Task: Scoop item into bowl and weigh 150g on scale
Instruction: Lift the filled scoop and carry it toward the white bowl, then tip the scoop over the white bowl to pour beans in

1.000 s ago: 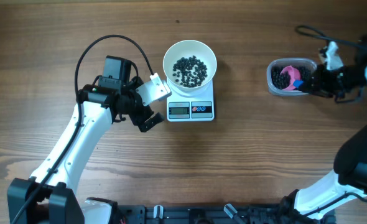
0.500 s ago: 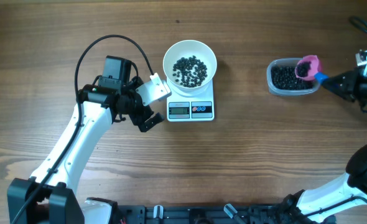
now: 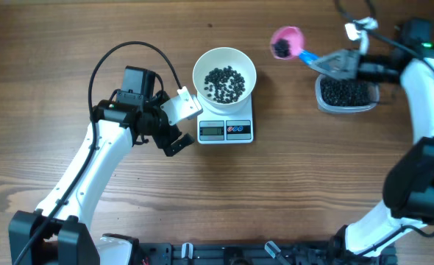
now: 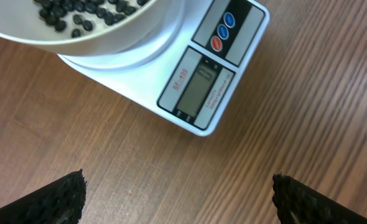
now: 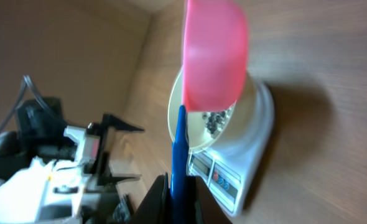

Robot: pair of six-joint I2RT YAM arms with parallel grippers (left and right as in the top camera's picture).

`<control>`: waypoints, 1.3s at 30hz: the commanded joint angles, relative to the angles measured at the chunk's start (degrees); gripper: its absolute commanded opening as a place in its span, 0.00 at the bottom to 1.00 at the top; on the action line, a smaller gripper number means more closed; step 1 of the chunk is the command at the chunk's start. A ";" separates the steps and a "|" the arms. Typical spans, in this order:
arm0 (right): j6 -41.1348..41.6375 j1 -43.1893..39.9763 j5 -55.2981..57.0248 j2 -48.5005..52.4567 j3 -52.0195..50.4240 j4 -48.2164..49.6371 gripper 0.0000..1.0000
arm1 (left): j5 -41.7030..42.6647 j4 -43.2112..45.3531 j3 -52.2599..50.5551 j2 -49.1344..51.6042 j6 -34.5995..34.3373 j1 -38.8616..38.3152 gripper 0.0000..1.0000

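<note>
Smooth round white bowl point(image 3: 204, 62) of matte black beans point(image 3: 224, 81) atop white rectangular scale point(image 3: 226, 130); at two o'clock, right claw point(image 3: 333, 62) clenched on blue-handled pink scoop point(image 3: 290, 35), its load visible only overhead; left claw point(image 3: 184, 124) released.

I see a brown, wood-grained tabletop point(image 3: 312, 162). Just ahead of my black-and-white left tool point(image 3: 184, 124), the bowl point(image 3: 197, 77) is plain white and the beans point(image 3: 224, 81) in it are matte black. The scale point(image 3: 226, 138) is white, with a grey display, one red button and two blue ones. At my dark grey right tool point(image 3: 333, 62), the scoop point(image 3: 285, 40) has a pink cup and a blue handle. Just beside that tool, the clear tub point(image 3: 320, 94) looks dark with black beans.
</note>
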 commanded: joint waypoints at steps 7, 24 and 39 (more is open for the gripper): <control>22.75 16.98 13.14 0.94 0.20 10.08 0.04 | 1.31 0.09 0.20 0.42 0.70 0.22 1.00; 8.48 34.62 59.58 0.50 10.08 -1.11 0.04 | 1.31 0.09 0.20 0.42 0.70 0.22 1.00; -6.88 41.79 74.82 -1.60 10.08 1.62 0.04 | 1.31 0.09 0.20 0.42 0.70 0.22 1.00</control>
